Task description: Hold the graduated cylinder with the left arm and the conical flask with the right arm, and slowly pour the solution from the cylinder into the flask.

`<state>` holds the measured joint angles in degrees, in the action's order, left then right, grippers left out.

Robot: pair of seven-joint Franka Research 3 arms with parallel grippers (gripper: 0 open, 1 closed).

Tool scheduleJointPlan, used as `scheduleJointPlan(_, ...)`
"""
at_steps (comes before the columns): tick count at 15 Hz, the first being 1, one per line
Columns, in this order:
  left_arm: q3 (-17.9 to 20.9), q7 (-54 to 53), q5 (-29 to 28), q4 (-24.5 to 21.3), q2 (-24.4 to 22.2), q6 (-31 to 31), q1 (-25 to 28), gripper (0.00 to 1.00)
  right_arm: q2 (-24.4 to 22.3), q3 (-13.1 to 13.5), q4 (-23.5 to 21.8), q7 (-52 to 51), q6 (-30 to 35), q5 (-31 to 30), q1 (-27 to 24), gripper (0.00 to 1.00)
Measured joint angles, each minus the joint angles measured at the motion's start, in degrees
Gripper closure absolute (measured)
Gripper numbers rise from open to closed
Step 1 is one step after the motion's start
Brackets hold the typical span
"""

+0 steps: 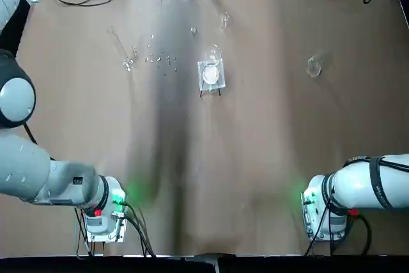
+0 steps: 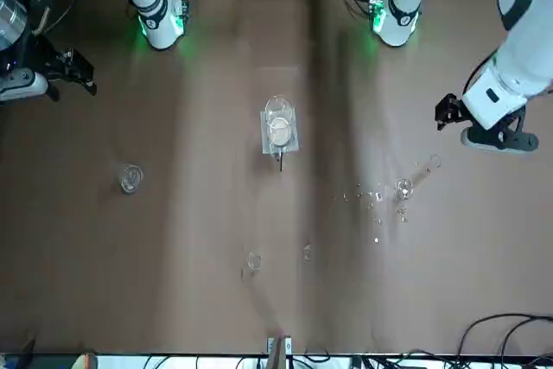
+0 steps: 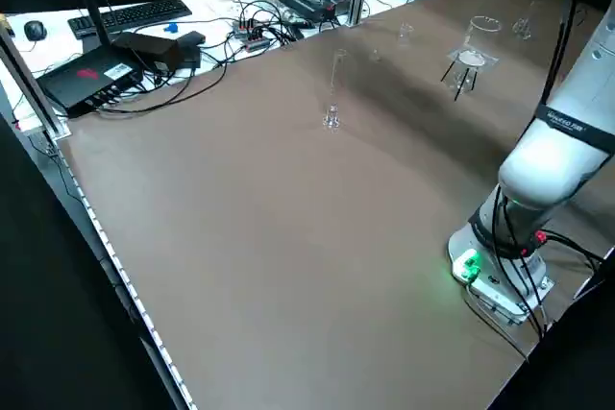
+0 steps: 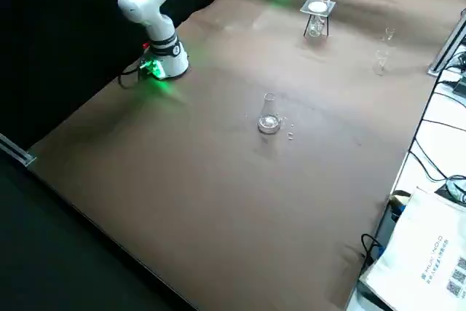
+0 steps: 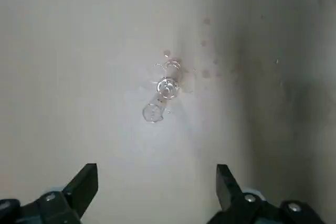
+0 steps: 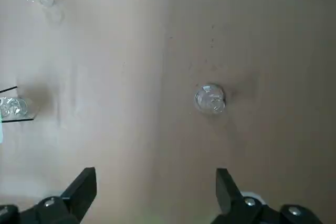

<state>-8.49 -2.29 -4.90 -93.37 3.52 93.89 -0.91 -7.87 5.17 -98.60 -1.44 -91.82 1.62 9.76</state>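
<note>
cylinder (image 3: 333,89) upright in left side view — foreshortened from overhead.

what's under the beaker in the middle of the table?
The beaker stands on a white square stand with thin dark legs, raised off the table. Whether anything lies beneath the stand cannot be seen; its plate covers that spot.

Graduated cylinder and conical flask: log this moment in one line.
graduated cylinder: standing, unheld | conical flask: standing, unheld | left gripper: open | right gripper: open
</note>
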Motion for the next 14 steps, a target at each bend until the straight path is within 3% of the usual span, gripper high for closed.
scheduleJointPlan(3, 0.1, -9.8, 0.7, 0.1, 1.5, 1.9, 3.0, 0.01, 0.2, -0.1, -0.1, 0.0, -1.4, 0.0, 0.0, 0.0)
scheduleJointPlan(5, 0.1, -15.1, 4.1, 0.5, 3.0, 4.3, 5.7, 0.01, 1.3, -0.3, -0.7, 0.0, -4.7, 0.0, 0.1, 0.0)
scheduleJointPlan(10, 0.2, -32.3, 7.7, 3.4, 9.9, 10.3, 9.6, 0.01, 8.9, -0.4, -1.5, -1.5, -11.7, -0.1, 0.2, 0.0)
scheduleJointPlan(14, 0.1, -53.9, 17.2, 4.5, 15.5, 13.4, 14.5, 0.01, 12.1, -0.3, -1.3, -11.1, -12.0, -0.1, 0.1, 0.0)
